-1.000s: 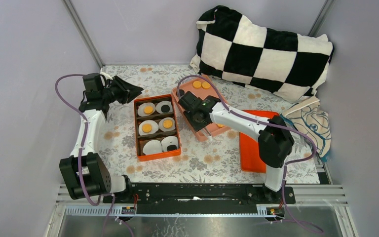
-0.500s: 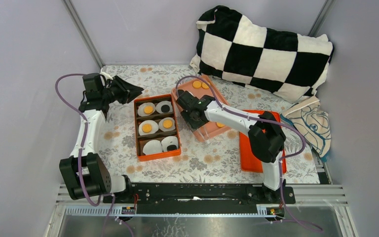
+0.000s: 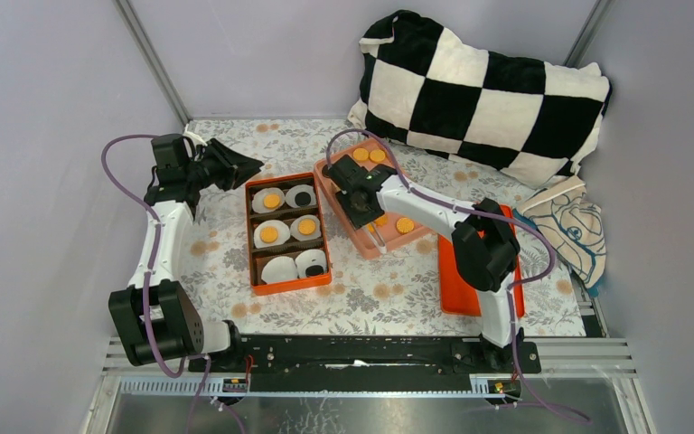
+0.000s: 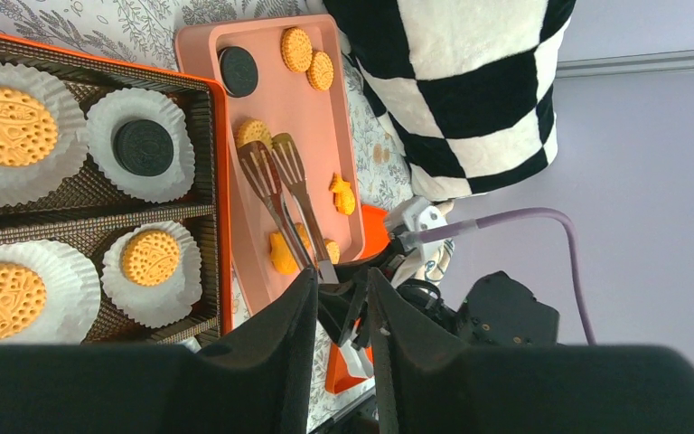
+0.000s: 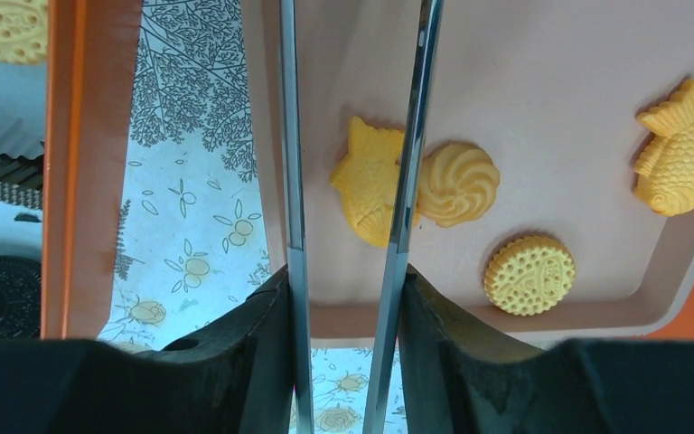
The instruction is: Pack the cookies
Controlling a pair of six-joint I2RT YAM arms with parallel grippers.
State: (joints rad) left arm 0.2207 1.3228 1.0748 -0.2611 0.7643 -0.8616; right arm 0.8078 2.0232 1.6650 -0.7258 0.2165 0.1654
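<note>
Golden cookies (image 3: pixel 369 155) and a black one (image 4: pixel 239 70) lie on the pink tray (image 3: pixel 384 242). My right gripper (image 3: pixel 359 201) is over that tray, shut on metal tongs (image 4: pixel 276 181). The tongs' arms (image 5: pixel 291 136) run between my right gripper's (image 5: pixel 343 280) fingers, and their tips sit near a round golden cookie (image 4: pixel 253 133) with nothing between them. A fish cookie (image 5: pixel 366 176), a swirl cookie (image 5: pixel 461 183) and a round cookie (image 5: pixel 529 275) lie under the tongs. The orange box (image 3: pixel 251 240) holds cookies in white paper cups (image 4: pixel 140 145). My left gripper (image 3: pixel 248 167) hangs open beside the box's far left corner, holding nothing.
A black-and-white checkered pillow (image 3: pixel 483 90) fills the back right. An orange lid (image 3: pixel 459 271) lies under the right arm, with a printed cloth bag (image 3: pixel 574 231) beside it. Grey walls close in on both sides.
My right gripper has moved the tongs a little over the tray and slightly down. The left arm has not moved.
</note>
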